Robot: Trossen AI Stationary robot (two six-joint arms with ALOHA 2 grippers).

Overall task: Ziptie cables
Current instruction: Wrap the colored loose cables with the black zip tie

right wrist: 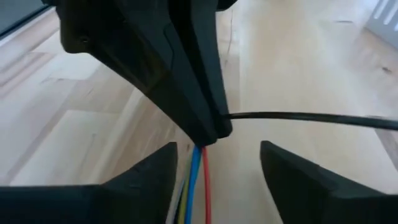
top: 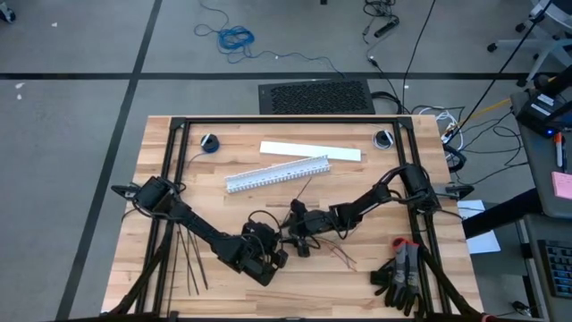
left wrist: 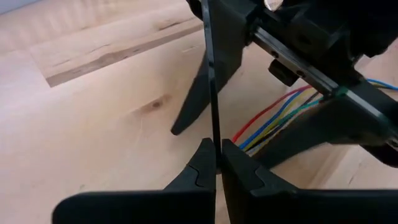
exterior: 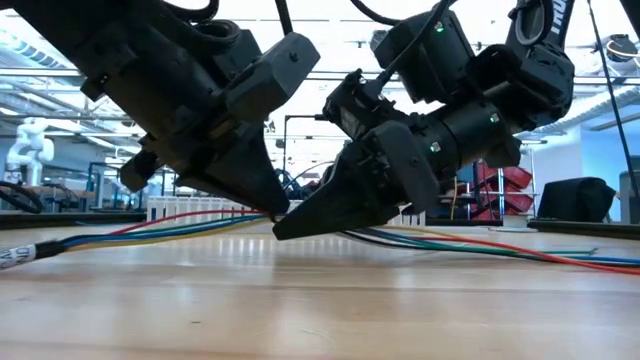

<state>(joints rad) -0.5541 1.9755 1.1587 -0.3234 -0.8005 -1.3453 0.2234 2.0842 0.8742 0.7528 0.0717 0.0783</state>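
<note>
The cables point(left wrist: 273, 115) are red, blue, green and yellow wires lying on the wood near the table's near middle point(top: 342, 255). My left gripper point(left wrist: 216, 146) is shut on one thin black ziptie point(left wrist: 211, 74) just above them. My right gripper point(right wrist: 217, 146) is open, with one finger on each side of the wires point(right wrist: 196, 180), and I see no touch. The two grippers meet tip to tip point(exterior: 275, 215). Several spare zipties point(top: 189, 259) lie flat beside the left arm. My left gripper pinches the ziptie between its two fingertips point(left wrist: 202, 158), which come slanting down from above. The strip point(right wrist: 311, 118) sticks out of the tips, lifted clear of the wood, straight and running toward the far side. Which end it has, I cannot tell.
A white slotted duct point(top: 277, 173) and a flat white strip point(top: 311, 151) lie on the far half of the table. Black and red gloves point(top: 402, 273) sit at the near right corner. A dark frame point(top: 286, 119) edges the table.
</note>
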